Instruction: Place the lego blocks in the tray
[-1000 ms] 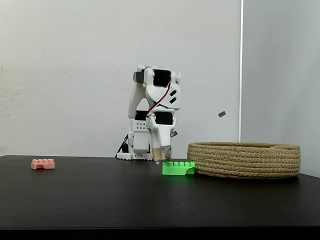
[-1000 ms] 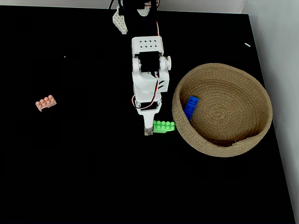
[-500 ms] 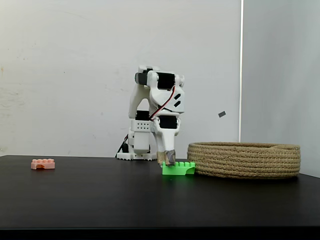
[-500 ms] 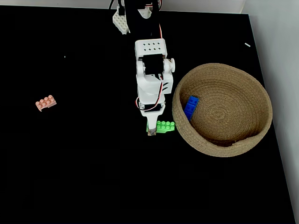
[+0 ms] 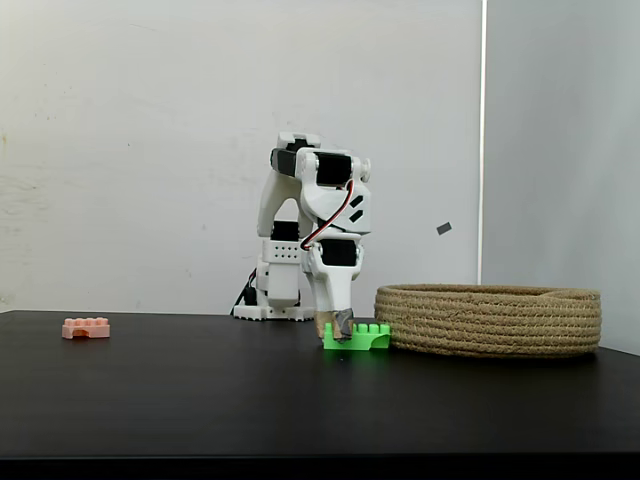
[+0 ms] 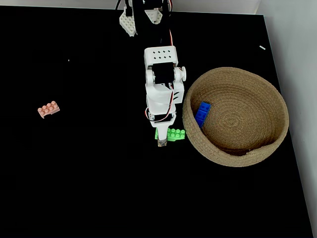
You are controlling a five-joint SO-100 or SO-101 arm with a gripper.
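Observation:
The green lego block (image 5: 357, 338) (image 6: 174, 134) lies on the black table just left of the tray (image 5: 490, 320) (image 6: 235, 153), a low round basket of woven rope. My gripper (image 5: 338, 328) (image 6: 161, 141) is down at the block's left end, with its fingertips over that end. How wide the jaws stand is hidden by the arm. A blue lego block (image 6: 201, 113) rests inside the tray against its left wall. The salmon-pink lego block (image 5: 86, 327) (image 6: 48, 109) sits far to the left, apart from the arm.
The white arm's base (image 5: 270, 295) (image 6: 130, 22) stands at the back of the table. A white wall rises behind it. The table's right edge (image 6: 292, 148) runs close past the tray.
The gripper has shifted right and lowered from beside the green block onto its left end. All the blocks and the tray have stayed in place.

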